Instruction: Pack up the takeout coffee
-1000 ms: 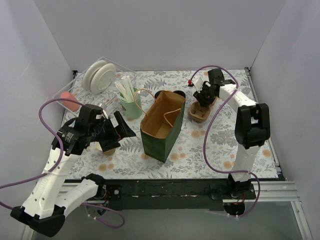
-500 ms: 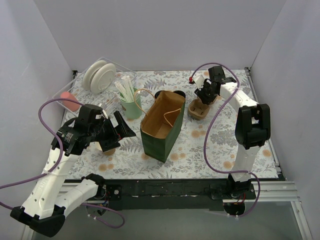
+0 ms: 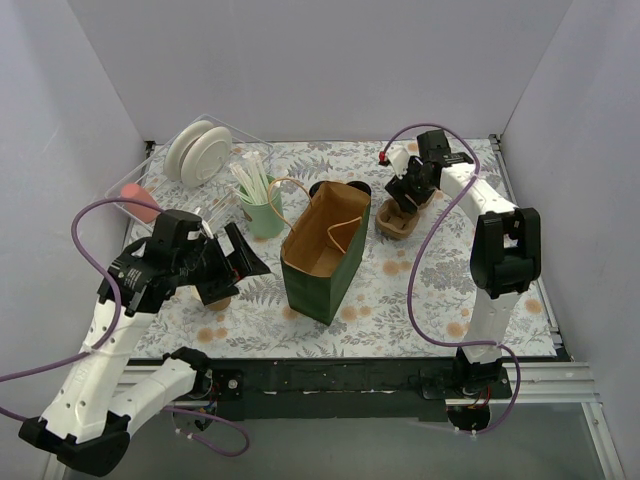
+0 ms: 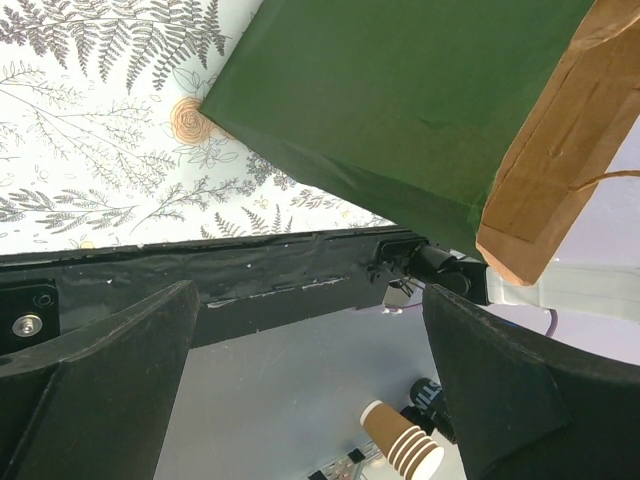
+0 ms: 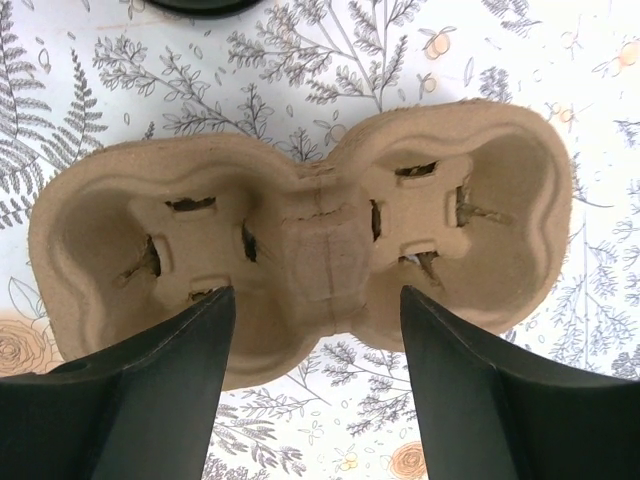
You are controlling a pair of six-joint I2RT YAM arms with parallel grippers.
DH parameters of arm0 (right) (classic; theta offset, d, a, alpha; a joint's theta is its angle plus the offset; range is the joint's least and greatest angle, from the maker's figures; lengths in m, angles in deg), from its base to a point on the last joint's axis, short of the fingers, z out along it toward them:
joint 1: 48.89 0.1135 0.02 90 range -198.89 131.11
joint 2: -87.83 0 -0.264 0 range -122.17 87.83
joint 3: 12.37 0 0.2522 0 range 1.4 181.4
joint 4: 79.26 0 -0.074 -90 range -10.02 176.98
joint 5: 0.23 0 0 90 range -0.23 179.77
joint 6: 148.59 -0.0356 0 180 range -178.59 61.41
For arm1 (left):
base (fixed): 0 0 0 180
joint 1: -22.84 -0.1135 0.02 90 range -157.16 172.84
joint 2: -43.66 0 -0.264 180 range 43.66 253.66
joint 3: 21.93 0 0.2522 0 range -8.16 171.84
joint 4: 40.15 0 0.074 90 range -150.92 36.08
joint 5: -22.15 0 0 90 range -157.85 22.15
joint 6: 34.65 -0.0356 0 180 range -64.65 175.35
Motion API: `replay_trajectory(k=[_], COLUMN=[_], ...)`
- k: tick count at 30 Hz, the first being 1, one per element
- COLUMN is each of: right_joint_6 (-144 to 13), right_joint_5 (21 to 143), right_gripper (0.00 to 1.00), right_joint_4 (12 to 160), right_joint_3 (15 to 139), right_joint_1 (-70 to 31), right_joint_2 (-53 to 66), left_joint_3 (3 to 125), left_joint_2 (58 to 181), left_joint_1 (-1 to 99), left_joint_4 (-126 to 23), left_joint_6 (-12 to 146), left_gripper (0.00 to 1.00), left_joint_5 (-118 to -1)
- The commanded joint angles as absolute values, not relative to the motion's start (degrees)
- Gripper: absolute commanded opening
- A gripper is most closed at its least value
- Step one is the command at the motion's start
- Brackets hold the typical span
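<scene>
A black round lid (image 3: 356,188) shows just behind the far rim of the green paper bag (image 3: 325,255); I take it for the takeout coffee, its cup hidden by the bag. Its dark edge shows at the top of the right wrist view (image 5: 200,4). My right gripper (image 3: 408,192) (image 5: 315,300) is open and empty, its jaws straddling the near middle of the brown pulp cup carrier (image 3: 396,222) (image 5: 300,250). My left gripper (image 3: 248,262) (image 4: 310,300) is open and empty, left of the bag (image 4: 400,110), pointing at the table's front edge.
A mint cup of straws (image 3: 262,208) stands left of the bag. White plates (image 3: 200,150) sit in a clear rack at the back left, beside a pink object (image 3: 140,207). A brown thing (image 3: 217,297) lies partly hidden under my left wrist. Stacked brown cups (image 4: 405,445) lie off the table.
The right gripper has shifted slightly over the carrier, which has slid a little toward the back left. The left arm has barely moved.
</scene>
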State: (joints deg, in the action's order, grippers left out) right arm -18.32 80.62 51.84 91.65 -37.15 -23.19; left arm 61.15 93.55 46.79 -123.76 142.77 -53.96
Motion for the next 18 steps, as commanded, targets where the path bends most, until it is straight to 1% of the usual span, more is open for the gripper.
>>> replay_trajectory(k=[1,11,13,14,16,18], right_joint_6=[-18.69,-19.04,-19.12,-19.04,-18.95,-18.95], right_joint_5=[80.63,78.61,78.61,78.61,79.05,79.31], right_gripper=[0.75,0.73,0.71,0.68,0.57,0.50], right_joint_4=[52.34,52.96,52.88,53.31,53.40,52.62], right_joint_3=[94.82,95.97,95.97,95.97,95.97,96.58], right_joint_1=[-37.20,-37.29,-37.38,-37.29,-37.38,-37.38], right_joint_2=[-24.31,-28.18,-28.53,-28.71,-28.89,-28.80], left_joint_3=[62.33,63.82,63.91,63.91,63.91,64.17], left_joint_2=[92.27,93.85,93.85,93.93,93.94,94.20], left_joint_1=[46.58,46.58,46.58,46.58,46.58,46.58], left_joint_4=[-125.28,-125.37,-125.55,-125.63,-125.63,-125.63], left_joint_6=[143.15,142.98,142.89,142.80,142.80,142.71], left_gripper=[0.95,0.95,0.95,0.95,0.95,0.95], left_joint_5=[-54.31,-54.23,-54.40,-54.31,-54.40,-54.40])
